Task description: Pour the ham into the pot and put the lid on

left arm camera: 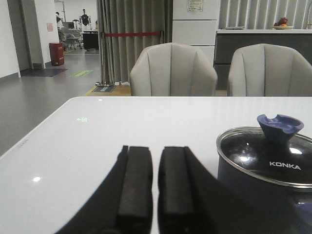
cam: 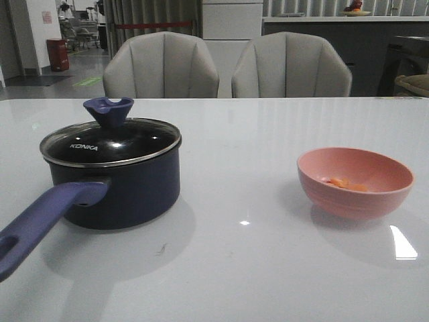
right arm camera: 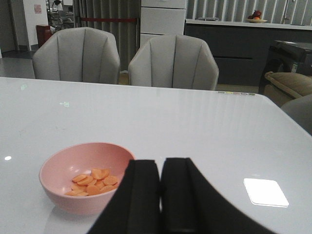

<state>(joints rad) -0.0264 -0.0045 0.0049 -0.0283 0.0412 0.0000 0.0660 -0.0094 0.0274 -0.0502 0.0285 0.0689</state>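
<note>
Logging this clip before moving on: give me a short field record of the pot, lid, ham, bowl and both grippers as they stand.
pot: left side of table, handle toward camera
lid: seated on pot
ham: orange slices inside pink bowl
pink bowl: upright, right side of table, apart from pot
left gripper: shut, empty
right gripper: shut, empty
task progress: not begun

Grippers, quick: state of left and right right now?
Left gripper: shut, holding nothing.
Right gripper: shut, holding nothing.
</note>
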